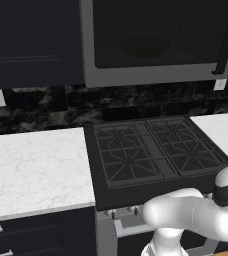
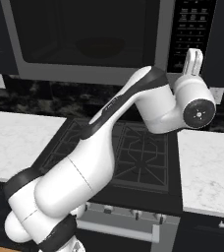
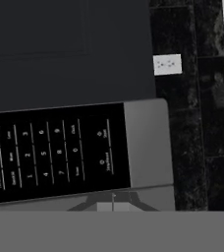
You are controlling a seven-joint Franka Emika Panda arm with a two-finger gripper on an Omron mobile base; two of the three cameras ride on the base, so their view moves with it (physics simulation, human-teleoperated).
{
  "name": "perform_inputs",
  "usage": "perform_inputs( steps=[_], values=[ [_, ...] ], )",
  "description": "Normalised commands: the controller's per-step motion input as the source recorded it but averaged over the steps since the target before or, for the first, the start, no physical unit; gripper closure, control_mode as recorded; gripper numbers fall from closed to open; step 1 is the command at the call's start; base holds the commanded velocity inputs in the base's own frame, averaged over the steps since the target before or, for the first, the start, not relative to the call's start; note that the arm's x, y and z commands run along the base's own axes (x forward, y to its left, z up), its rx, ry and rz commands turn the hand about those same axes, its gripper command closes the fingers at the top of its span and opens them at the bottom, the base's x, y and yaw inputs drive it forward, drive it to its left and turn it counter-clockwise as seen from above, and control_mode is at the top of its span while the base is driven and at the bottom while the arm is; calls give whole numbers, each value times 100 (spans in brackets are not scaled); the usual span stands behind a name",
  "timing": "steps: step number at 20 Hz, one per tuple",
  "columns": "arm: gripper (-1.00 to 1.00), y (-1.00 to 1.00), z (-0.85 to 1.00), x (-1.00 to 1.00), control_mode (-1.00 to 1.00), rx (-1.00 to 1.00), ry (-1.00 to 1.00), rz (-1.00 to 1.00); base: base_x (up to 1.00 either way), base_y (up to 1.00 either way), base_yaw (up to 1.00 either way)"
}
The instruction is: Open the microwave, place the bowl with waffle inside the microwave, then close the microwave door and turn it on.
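Door (image 1: 156,35) of the microwave (image 2: 84,74) looks shut, flush in the frame, with its handle (image 1: 225,45) on the right edge. A dim round shape behind the glass (image 1: 145,47) is most likely the bowl, but it's too dark to confirm colour or waffle.

Hand (image 2: 194,60) is raised at the keypad (image 2: 191,29), fingers pinched fully together, holding nothing. The hand view looks straight at the keypad, rolled sideways, with the fingertips at its bottom near the lower corner of the panel.

Judgement: we're on the last step, turning it on. To do it well:
- keep the fingers together and use them as one poker
- line up on the start key before pushing, since the keys sit close together
- press square to the panel, short push, back off straight

Labels: digits 0–9 are readable on the keypad. The other key captions are too small and blurred to read. No brand visible.

Stove (image 1: 156,150) and counter (image 1: 36,165) below play no part in this.
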Motion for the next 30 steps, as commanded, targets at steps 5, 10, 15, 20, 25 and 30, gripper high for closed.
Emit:
perform_inputs(
  steps=[5, 10, 15, 20, 25, 30],
  values=[
    [100, -10, 0, 25, -100, 0, 0, 0, 0, 0, 0],
    [100, -19, 0, 22, -100, 0, 0, 0, 0, 0, 0],
    [100, -2, 0, 13, -100, 0, 0, 0, 0, 0, 0],
    [100, -1, 0, 24, -100, 0, 0, 0, 0, 0, 0],
    [100, 0, 0, 32, -100, 0, 0, 0, 0, 0, 0],
    [100, -9, 0, 29, -100, 0, 0, 0, 0, 0, 0]
  ],
)
